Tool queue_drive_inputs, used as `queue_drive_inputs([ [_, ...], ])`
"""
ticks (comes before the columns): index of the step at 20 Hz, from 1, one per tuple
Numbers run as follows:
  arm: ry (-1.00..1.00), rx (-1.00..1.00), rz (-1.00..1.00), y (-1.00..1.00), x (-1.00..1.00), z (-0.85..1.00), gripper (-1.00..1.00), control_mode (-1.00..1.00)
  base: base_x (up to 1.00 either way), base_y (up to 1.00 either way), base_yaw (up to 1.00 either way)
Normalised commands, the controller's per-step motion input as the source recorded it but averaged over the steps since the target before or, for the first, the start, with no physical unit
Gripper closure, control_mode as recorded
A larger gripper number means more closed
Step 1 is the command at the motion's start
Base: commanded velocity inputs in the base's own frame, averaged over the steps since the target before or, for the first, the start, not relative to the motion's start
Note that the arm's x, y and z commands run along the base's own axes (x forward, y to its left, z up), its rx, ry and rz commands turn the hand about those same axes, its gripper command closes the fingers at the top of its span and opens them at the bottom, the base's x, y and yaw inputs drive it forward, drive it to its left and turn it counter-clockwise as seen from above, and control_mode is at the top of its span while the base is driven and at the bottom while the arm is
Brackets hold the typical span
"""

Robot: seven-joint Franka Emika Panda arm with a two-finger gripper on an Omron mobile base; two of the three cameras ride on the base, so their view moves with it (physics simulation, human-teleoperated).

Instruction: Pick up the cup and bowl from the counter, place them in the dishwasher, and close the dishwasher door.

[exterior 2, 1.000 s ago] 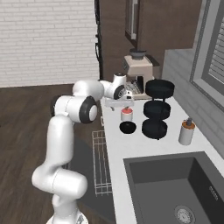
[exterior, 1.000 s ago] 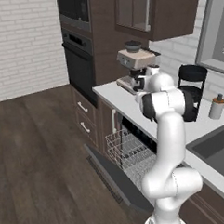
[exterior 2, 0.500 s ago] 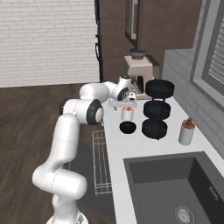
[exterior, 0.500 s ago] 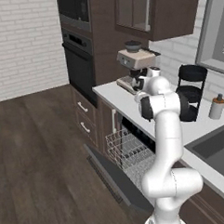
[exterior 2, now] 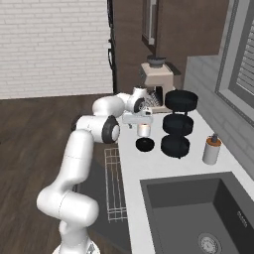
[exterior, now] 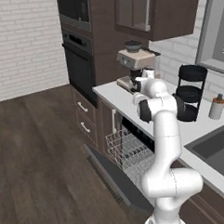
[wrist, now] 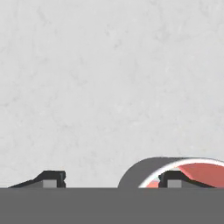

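The white cup with a salmon-red inside stands upright on the pale counter. My gripper points down right over it, open. In the hand view my gripper straddles the cup's wall, one fingertip inside the cup and the other outside on bare counter. The black bowl lies just in front of the cup, untouched. The dishwasher door hangs open below the counter edge, with the wire rack pulled out above it.
A black three-tier stand rises right of the cup, and a coffee machine sits behind it. A white dispenser bottle stands near the dark sink. The black wall oven is at the far left.
My hand has come down and forward onto the cup, so one fingertip now sits inside it. The jaws have narrowed a little. Cup and bowl have not moved.
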Motion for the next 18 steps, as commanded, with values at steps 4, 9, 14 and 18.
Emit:
queue_drive_inputs([
  [4,0.25,-0.02,0.0,0.5,0.0,-0.24,1.0,-1.0,0.0,0.0,0.0],
  [9,0.1,0.01,0.0,0.01,-0.08,-0.21,1.0,-1.0,0.0,0.0,0.0],
  [14,-0.02,0.01,0.0,0.09,-0.39,-0.36,1.0,-1.0,0.0,0.0,0.0],
  [18,-0.57,0.01,0.0,0.86,-0.97,-0.1,1.0,-1.0,0.0,0.0,0.0],
])
